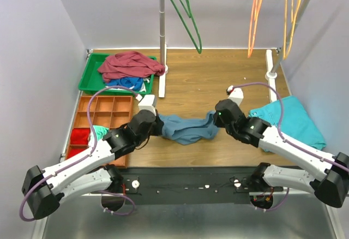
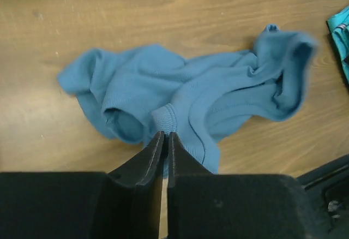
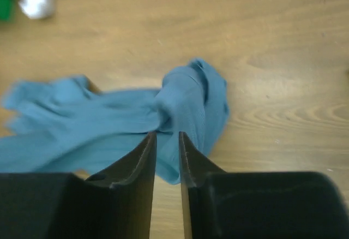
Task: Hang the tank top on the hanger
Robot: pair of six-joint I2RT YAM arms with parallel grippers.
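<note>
Tank top is held above the wooden surface, long axis nine to three; left gripper point(image 2: 165, 134) pinches its nine-o'clock end, right gripper point(image 3: 167, 134) slightly spread at three.

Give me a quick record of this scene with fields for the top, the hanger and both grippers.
tank top: crumpled in the air above the wooden table, between the two grippers
hanger: hanging up at the back, bare
left gripper: jaws closed on a ribbed edge of the top
right gripper: jaws slightly apart at a fold of the top
status: top not yet on the hanger
</note>
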